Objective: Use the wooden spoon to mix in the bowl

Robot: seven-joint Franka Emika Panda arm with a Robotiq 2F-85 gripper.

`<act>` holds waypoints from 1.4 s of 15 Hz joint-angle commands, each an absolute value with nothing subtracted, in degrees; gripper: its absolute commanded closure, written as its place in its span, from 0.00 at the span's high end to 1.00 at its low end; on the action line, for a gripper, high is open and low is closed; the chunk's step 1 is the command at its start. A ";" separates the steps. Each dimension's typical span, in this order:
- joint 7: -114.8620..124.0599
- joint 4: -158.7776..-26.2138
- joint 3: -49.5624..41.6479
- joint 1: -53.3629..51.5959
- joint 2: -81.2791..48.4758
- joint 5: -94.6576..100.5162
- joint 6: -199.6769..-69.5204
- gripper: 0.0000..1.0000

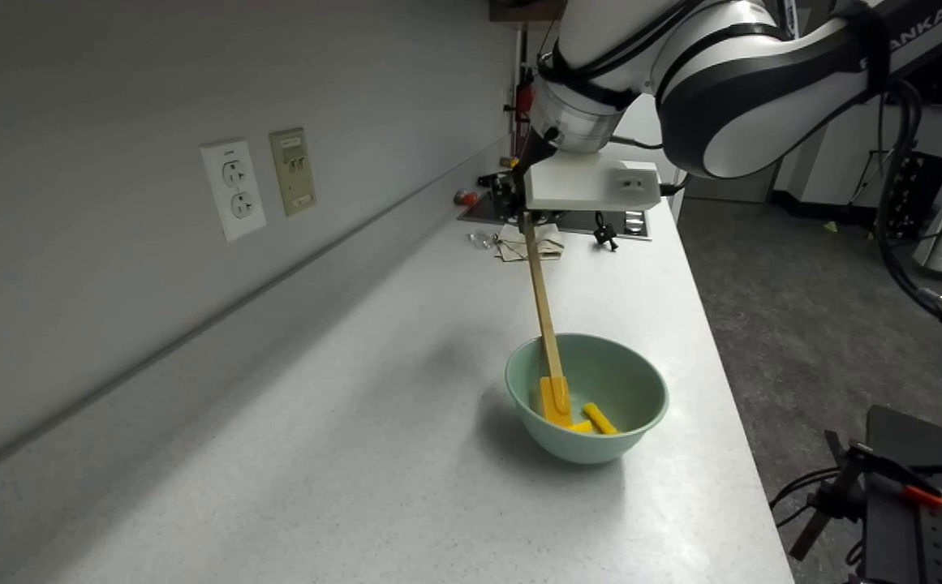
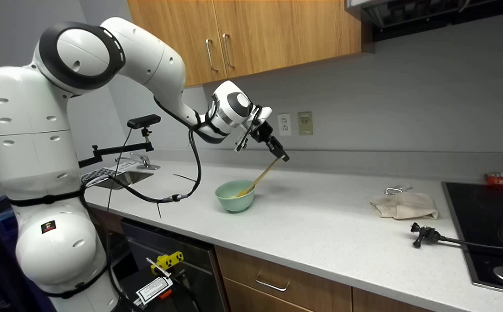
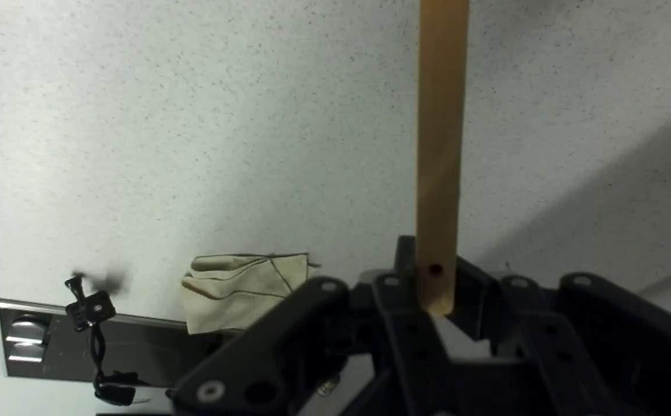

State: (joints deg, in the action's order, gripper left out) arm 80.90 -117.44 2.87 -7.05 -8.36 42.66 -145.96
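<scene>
Because the black two-fingered gripper (image 3: 436,271) pinches the long, slender, light-tan wooden spoon (image 1: 544,312) at the drilled end of its handle (image 3: 440,144), the load should swing on a long lever. The jaws are drawn in about as far as the wood between them allows. I judge the handle light and stiff, the flat yellow-orange head (image 1: 556,400) slightly springy; a hold lower down would probably twist less. That head stands inside the small, round, pale mint-green bowl (image 1: 588,448), toward 8 o'clock in an exterior view, with short yellow pieces (image 1: 600,418) around 6 o'clock. Smooth and perhaps light, the bowl may skid. There, the handle slants up between 11 and 12 o'clock; in an exterior view the wooden spoon (image 2: 265,173) points toward half past one; in the wrist view its axis runs 12 to 6, gripped end at 6.
</scene>
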 commanded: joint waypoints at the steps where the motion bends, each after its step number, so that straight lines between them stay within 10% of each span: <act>1: 81.98 -118.12 2.28 -7.88 -7.30 44.75 -144.88 0.02; 21: 72.43 -122.38 3.56 -7.08 -2.83 33.17 -140.34 0.02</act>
State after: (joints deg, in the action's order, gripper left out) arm 76.27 -119.83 3.29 -7.12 -5.12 35.87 -142.29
